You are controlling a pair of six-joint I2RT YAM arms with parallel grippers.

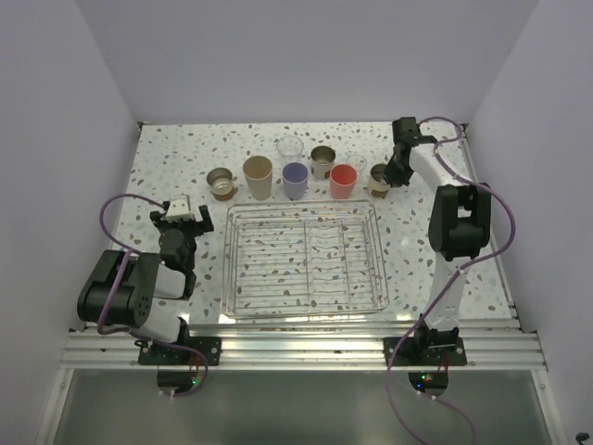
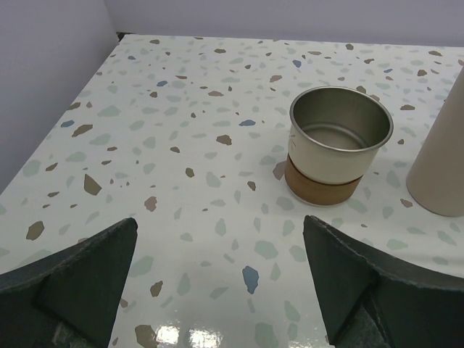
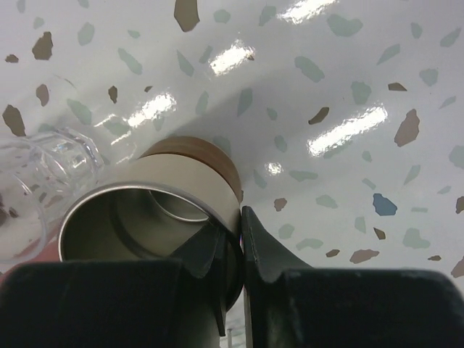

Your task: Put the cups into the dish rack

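The silver wire dish rack (image 1: pixel 382 269) sits mid-table with no cups in it. Behind it stand a short brown metallic cup (image 1: pixel 220 183), a tall tan cup (image 1: pixel 258 177), a lavender cup (image 1: pixel 295 180), a clear cup (image 1: pixel 291 148), another short metallic cup (image 1: pixel 322 161) and a red-pink cup (image 1: pixel 344 181). My right gripper (image 1: pixel 394 174) is shut on the wall of the rightmost short brown cup (image 3: pixel 167 196), one finger inside and one outside (image 3: pixel 241 232). My left gripper (image 2: pixel 221 283) is open and empty, short of the left brown cup (image 2: pixel 337 145).
A second clear cup (image 3: pixel 36 181) stands right beside the gripped cup. The tan cup (image 2: pixel 442 152) stands just right of the left brown cup. White walls close the table at the left, back and right.
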